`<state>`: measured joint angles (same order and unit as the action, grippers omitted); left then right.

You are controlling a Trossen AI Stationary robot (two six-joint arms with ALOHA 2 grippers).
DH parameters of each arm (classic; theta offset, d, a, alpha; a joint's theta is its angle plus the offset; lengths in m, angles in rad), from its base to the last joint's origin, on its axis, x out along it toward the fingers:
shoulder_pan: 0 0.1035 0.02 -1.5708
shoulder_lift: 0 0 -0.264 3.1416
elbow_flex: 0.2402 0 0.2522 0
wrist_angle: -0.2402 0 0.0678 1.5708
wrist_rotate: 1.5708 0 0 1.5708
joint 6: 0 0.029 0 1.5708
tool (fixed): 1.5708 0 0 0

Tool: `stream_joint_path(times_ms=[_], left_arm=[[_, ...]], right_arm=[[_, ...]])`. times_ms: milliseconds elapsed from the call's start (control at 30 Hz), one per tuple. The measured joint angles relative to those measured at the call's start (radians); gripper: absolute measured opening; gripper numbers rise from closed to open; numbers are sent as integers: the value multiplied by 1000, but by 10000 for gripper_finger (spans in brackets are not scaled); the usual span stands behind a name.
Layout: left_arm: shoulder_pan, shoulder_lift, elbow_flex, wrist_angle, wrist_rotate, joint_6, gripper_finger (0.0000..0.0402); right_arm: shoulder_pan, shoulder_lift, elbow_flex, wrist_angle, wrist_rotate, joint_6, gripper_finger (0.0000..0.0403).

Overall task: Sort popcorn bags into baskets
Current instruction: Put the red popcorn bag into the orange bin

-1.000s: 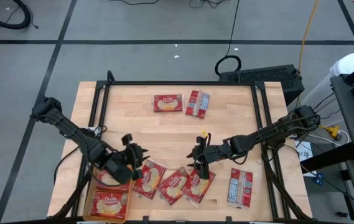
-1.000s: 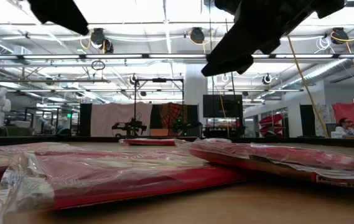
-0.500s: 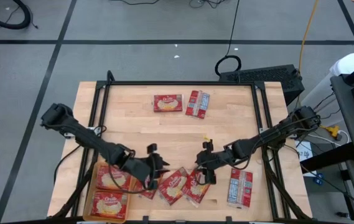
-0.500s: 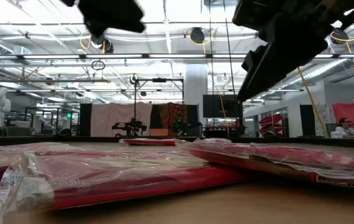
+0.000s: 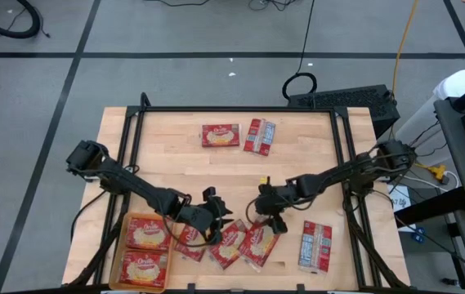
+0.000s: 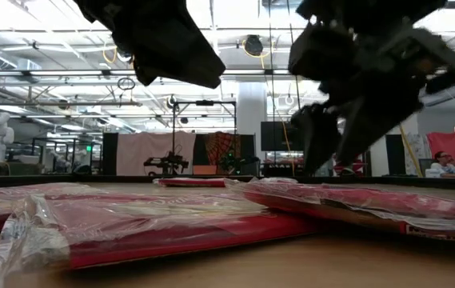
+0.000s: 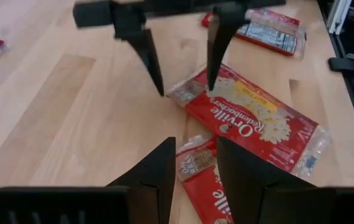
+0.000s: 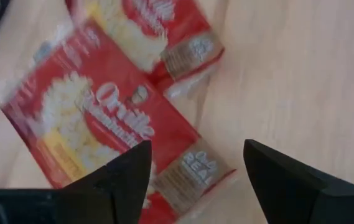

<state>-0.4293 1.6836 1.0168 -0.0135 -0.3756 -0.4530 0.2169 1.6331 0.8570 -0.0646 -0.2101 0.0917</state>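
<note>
A: Where are the arms?

B: Both sit at about six o'clock on the wooden table (image 5: 183, 163). The left gripper (image 5: 218, 222) reaches in from ten o'clock and hangs over the cluster of popcorn bags (image 5: 228, 242) near the front edge. The right gripper (image 5: 268, 214) comes in from three o'clock and hovers over the bag (image 5: 260, 243) at the right end of that cluster.

A: Fingers?

B: Both are spread. In the left wrist view the left fingers (image 7: 153, 174) stand apart above a bag's corner, and the right arm's fingers show opposite, also apart. In the right wrist view the right fingers (image 8: 117, 174) are wide, with two red bags (image 8: 111, 134) between them and nothing gripped.

A: And the other bags?

B: Two lie flat in the orange basket (image 5: 116, 260) at seven o'clock. One striped bag (image 5: 315, 245) lies alone at five o'clock. A red bag (image 5: 220, 135) and a striped bag (image 5: 259, 135) lie side by side at twelve o'clock.
</note>
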Motion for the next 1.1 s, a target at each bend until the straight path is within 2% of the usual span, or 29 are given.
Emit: stream_joint_path(times_ms=[200,333,433,567,633,733,833,1100], left_arm=[[15,0,0,-4,0,2,118],[18,-1,0,-12,0,10,118],[18,-1,0,-13,0,10,118],[21,-1,0,-13,0,22,118],[25,-1,0,-12,0,21,118],[31,-1,0,-12,-7,4,118],[32,-1,0,-6,-28,-5,118],[33,-1,0,31,-46,-3,118]], right_arm=[[-53,115,0,143,-151,-59,228],[-81,175,1,166,-318,-64,198],[-87,193,2,170,-339,-90,149],[-86,173,-1,145,-350,-125,43],[-86,139,-2,124,-352,-143,13],[-86,60,-2,81,-335,-147,15],[-85,-39,-2,33,-272,-149,5],[-41,-263,-2,-110,68,-131,1]])
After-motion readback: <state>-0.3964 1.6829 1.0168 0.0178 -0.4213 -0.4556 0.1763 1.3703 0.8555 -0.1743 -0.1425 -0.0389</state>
